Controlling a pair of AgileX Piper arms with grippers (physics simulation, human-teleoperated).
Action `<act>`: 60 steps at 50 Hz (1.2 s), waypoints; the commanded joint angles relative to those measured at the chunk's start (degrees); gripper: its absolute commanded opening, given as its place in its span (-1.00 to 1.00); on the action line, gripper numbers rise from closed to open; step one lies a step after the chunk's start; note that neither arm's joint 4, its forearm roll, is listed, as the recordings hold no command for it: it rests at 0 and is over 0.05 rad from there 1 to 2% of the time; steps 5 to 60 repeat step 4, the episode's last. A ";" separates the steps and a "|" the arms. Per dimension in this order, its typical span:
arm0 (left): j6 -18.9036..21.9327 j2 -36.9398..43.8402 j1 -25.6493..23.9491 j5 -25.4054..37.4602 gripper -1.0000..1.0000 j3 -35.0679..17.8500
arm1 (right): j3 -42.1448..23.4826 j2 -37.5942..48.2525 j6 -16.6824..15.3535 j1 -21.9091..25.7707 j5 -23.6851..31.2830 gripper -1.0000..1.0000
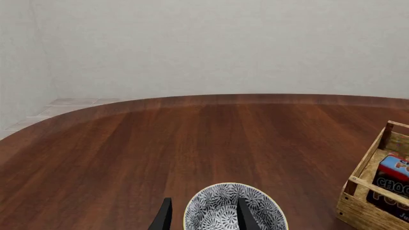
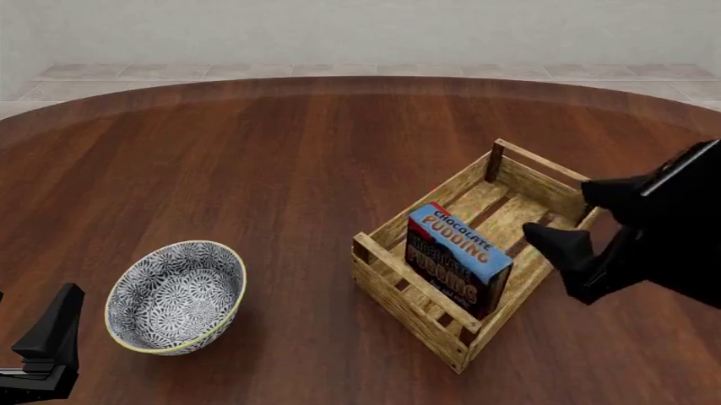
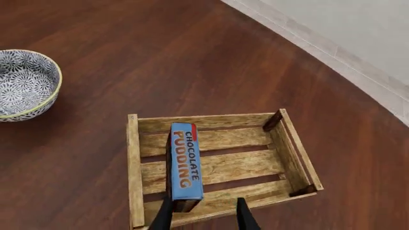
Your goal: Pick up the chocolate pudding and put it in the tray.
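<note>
The chocolate pudding carton [image 2: 460, 256] stands on edge inside the wooden slatted tray [image 2: 406, 297], near its left end, blue top up. It also shows in the right wrist view [image 3: 185, 165] within the tray [image 3: 134, 167], and partly in the left wrist view [image 1: 393, 182]. My right gripper [image 2: 575, 228] is open and empty, hovering over the tray's right side, apart from the carton; its fingertips [image 3: 242, 213] show above the tray's near rail. My left gripper [image 1: 203, 215] is open and empty, low at the front left, beside the bowl.
A blue-white patterned bowl [image 2: 178, 297] sits at the front left of the round wooden table [image 2: 248, 160]; it also shows in the left wrist view [image 1: 234, 209] and the right wrist view [image 3: 24, 84]. A tiled floor and pale wall lie beyond the table's far edge.
</note>
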 commanded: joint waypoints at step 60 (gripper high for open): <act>0.00 0.00 0.00 0.00 1.00 0.00 | -5.12 -13.29 -2.62 -1.29 12.64 1.00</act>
